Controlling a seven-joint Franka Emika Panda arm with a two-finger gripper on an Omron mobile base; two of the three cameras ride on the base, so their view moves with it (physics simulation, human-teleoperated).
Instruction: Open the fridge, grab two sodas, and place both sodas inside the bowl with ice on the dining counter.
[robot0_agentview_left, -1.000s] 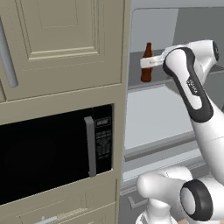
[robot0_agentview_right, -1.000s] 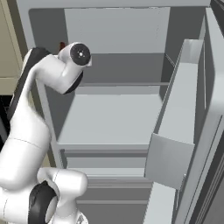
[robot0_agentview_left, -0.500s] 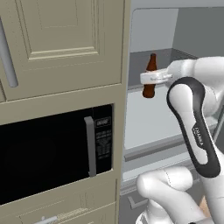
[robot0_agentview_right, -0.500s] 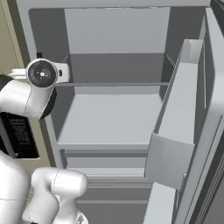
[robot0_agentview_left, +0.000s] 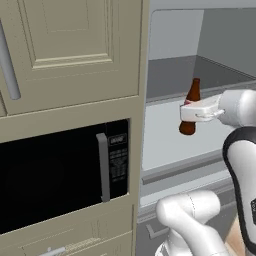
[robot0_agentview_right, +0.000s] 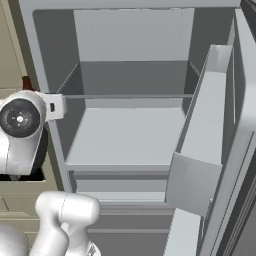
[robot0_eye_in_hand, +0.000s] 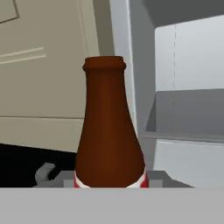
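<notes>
A robot arm's gripper (robot0_agentview_left: 192, 114) clamps a brown soda bottle (robot0_agentview_left: 190, 107) around its body, holding it upright in front of the open fridge (robot0_agentview_right: 135, 85), just outside the fridge's left wall and beside the beige cabinet (robot0_agentview_left: 70, 55) that houses a black microwave (robot0_agentview_left: 60, 175). From the hand camera, the bottle (robot0_eye_in_hand: 109, 131) rises straight up between the jaws, its neck clear and a band of red label showing at the grip line; the fridge's pale shelf (robot0_agentview_right: 125, 135) lies to one side of it, the cabinet door to the other. In the right base view only a sliver of the bottle's top (robot0_agentview_right: 26, 82) peeks above the wrist, next to the fridge's left edge.

The step in hand appears to be carrying this first soda away from the fridge toward the bowl of ice. Doing it well likely means keeping the bottle vertical, since the grip sits low on a smooth glass body and any tilt could let it pivot or slip. The swing should probably pass wide of the fridge's left wall and the cabinet corner, both close to the bottle. The fridge's open door (robot0_agentview_right: 220, 130), with its bin jutting out on the right, is well apart from the bottle and poses little risk. No second soda can be made out on the fridge shelves from these angles.
</notes>
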